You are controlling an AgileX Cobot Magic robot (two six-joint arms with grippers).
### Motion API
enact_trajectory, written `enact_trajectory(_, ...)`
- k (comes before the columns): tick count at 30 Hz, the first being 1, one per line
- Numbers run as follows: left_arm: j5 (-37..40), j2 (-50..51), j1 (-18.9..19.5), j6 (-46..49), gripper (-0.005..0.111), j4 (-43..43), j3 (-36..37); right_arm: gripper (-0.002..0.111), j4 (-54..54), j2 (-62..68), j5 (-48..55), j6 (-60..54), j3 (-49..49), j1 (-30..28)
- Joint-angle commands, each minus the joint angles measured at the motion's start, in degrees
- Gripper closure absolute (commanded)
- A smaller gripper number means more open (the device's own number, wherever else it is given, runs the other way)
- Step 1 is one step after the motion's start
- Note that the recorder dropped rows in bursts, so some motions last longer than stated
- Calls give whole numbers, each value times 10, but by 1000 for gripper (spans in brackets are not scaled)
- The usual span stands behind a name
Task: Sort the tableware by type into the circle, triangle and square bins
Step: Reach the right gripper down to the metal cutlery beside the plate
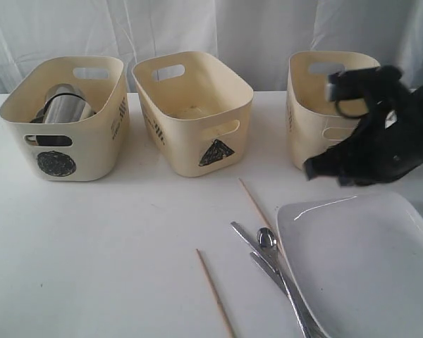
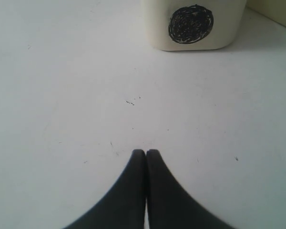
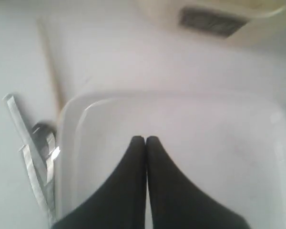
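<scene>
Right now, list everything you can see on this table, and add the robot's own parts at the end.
table: one, white, under everything
bins: three, cream, back row: circle bin, triangle bin, third bin partly hidden
mug: at least one, steel, inside circle bin
plate: one, white, front right
chopsticks: two, wooden, lying apart, front middle
spoon: one, steel, beside plate among other steel cutlery, count unclear
left gripper: one, black, shut, over bare table
right gripper: one, black, shut, above plate
</scene>
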Motion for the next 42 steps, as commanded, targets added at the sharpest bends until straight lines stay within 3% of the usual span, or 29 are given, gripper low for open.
enact_trajectory(1, 1, -3, 2, 0, 107, -3, 2, 108, 101, 0, 142, -16, 17, 112)
enact_trajectory(5, 1, -3, 2, 1, 107, -3, 2, 108, 169, 14, 131, -11, 65, 199)
enact_trajectory(11, 1, -3, 2, 1, 107, -3, 2, 106, 166, 32, 128, 3, 104, 208)
enact_trajectory(16, 1, -3, 2, 1, 107, -3, 2, 78, 165, 33, 142, -46, 116, 208)
enact_trajectory(18, 1, -3, 2, 1, 107, -3, 2, 74, 168, 33, 116, -41, 116, 208)
enact_trajectory(34, 1, -3, 2, 1, 107, -2, 2, 74, 164, 78, 93, -19, 116, 208)
enact_trajectory(42, 1, -3, 2, 1, 107, -1, 2, 74, 56, 80, 88, 84, 116, 208)
